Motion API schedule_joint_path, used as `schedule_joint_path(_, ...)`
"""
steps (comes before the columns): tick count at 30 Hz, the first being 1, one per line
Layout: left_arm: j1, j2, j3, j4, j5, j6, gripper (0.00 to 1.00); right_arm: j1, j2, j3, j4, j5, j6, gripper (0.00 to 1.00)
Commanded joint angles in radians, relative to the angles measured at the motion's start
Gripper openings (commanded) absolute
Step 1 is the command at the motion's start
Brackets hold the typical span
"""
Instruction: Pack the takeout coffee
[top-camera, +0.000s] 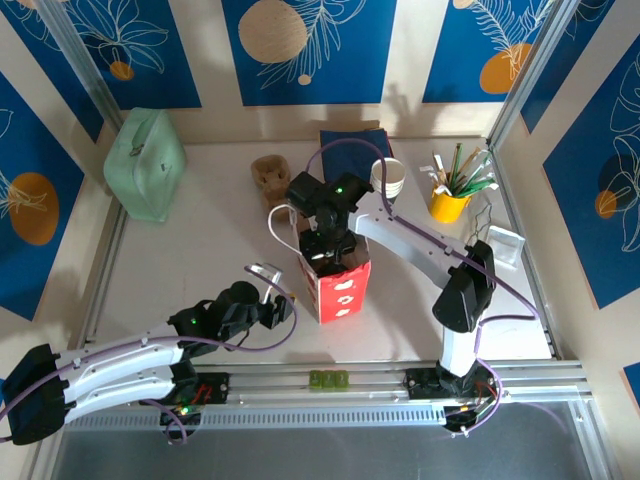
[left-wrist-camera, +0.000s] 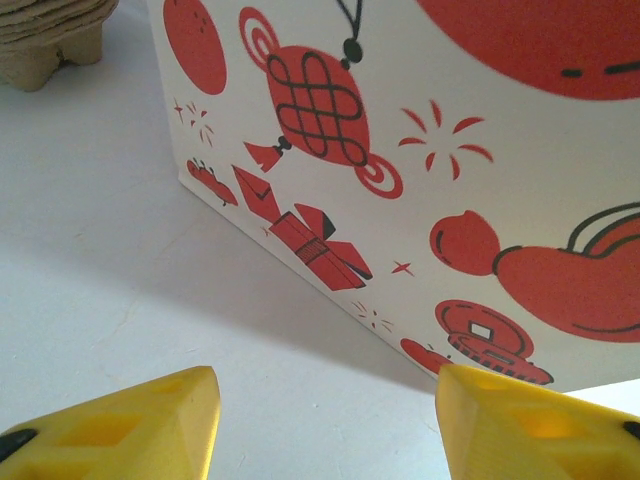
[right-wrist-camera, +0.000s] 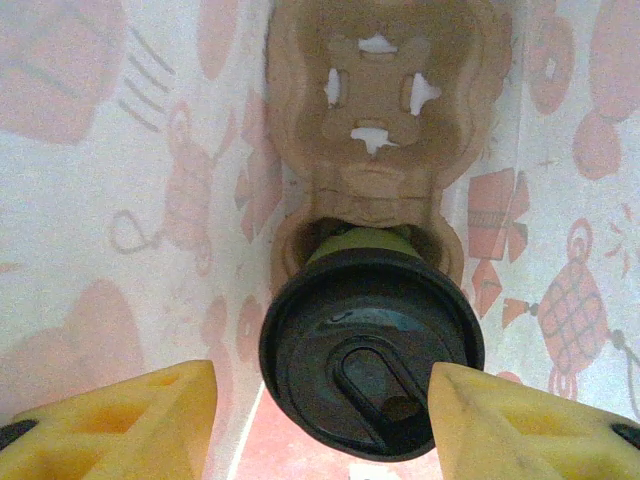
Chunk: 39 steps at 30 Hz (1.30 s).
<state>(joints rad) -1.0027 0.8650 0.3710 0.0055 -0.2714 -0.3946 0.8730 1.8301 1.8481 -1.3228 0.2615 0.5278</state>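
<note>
Your white desk (top-camera: 200, 260) carries everything. In the top view, at 10 o'clock on it lies a mint-green soft case (top-camera: 145, 165). At the centre stands a red-and-white printed paper bag (top-camera: 345, 290), upright, its mouth open.

At 12 o'clock, against the back wall, you have a dark blue folded cloth (top-camera: 355, 145). Just beside it toward 3 o'clock is a stack of white paper cups (top-camera: 388, 178). Further out at 2 o'clock from the bag stands a yellow cup of sticks (top-camera: 448, 205). At 11 o'clock from the bag, close beside it, sits a stack of brown pulp trays (top-camera: 270, 175).

Your right gripper (top-camera: 325, 250) reaches down into the bag's mouth. Its wrist camera looks down between the printed walls at a brown moulded-pulp carrier (right-wrist-camera: 375, 130) inside the bag. The takeout coffee (right-wrist-camera: 370, 350), a small paper cup under a black round plastic lid, stands in the carrier's pocket at 6 o'clock. The right gripper's yellow fingers are spread wide, at 7 and 5 o'clock of that view, with the lid between them. You cannot tell whether either finger touches the cup.

Your left gripper (top-camera: 285, 305) sits low at 8 o'clock from the bag, just beside its wall. Its fingers are spread too, with bare desk between them and the bag's printed side straight ahead.
</note>
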Motion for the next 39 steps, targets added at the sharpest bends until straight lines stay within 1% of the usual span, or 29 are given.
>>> schedule_joint_path(1,-0.01,-0.009,0.014,-0.013,-0.017,-0.013,0.59,-0.008,-0.038,0.035,-0.016,-0.027,0.003,0.58)
schedule_joint_path(8,-0.01,-0.008,0.015,-0.013,-0.02,-0.013,0.59,-0.012,-0.045,0.086,-0.044,-0.02,0.004,0.59)
schedule_joint_path(13,-0.01,-0.013,0.016,-0.021,-0.02,-0.013,0.59,-0.015,-0.056,0.16,-0.073,-0.017,-0.01,0.6)
schedule_joint_path(15,-0.01,-0.017,0.018,-0.024,-0.022,-0.013,0.59,-0.016,-0.064,0.197,-0.086,-0.015,-0.015,0.62)
schedule_joint_path(21,-0.01,-0.025,0.027,-0.036,-0.025,-0.008,0.6,-0.019,-0.099,0.294,-0.103,-0.017,-0.045,0.63)
schedule_joint_path(25,-0.009,-0.033,0.037,-0.051,-0.029,0.005,0.63,-0.023,-0.136,0.33,-0.105,-0.007,-0.07,0.66)
schedule_joint_path(31,-0.008,-0.05,0.068,-0.1,-0.042,0.034,0.69,-0.04,-0.213,0.308,-0.061,0.001,-0.092,0.69)
schedule_joint_path(33,-0.008,-0.062,0.074,-0.114,-0.061,0.037,0.72,-0.049,-0.244,0.289,-0.036,0.015,-0.085,0.72)
schedule_joint_path(39,-0.006,-0.086,0.079,-0.142,-0.15,0.013,0.79,-0.077,-0.378,0.139,0.1,0.028,-0.068,0.81)
